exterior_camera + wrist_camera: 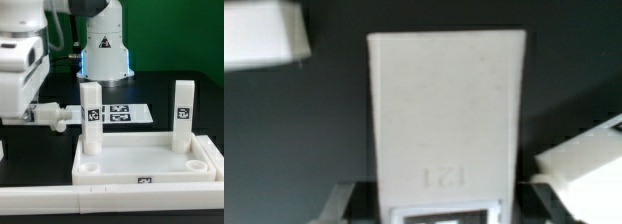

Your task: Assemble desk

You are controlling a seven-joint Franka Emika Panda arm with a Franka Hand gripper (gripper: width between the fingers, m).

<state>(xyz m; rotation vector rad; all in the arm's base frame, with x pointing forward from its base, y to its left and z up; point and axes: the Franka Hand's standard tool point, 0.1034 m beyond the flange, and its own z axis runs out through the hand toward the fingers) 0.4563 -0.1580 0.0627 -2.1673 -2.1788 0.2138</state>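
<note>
The white desk panel [150, 160] lies rim-up at the front of the table. Two white tagged legs stand upright in its far corner sockets, one on the exterior view's left [92, 118] and one on the right [182, 115]. My gripper [40, 113] is at the left, level with the left upright leg, and is shut on a third leg [62, 116]. That leg is held sideways with its free end close to the left upright leg. In the wrist view this leg [446, 110] fills the middle, with my gripper [445, 206] closed on its tagged middle.
The marker board [122, 113] lies flat behind the panel, in front of the robot base [105, 50]. A long white bar [40, 200] runs along the whole front. Blurred white shapes [589, 165] sit beside the held leg in the wrist view.
</note>
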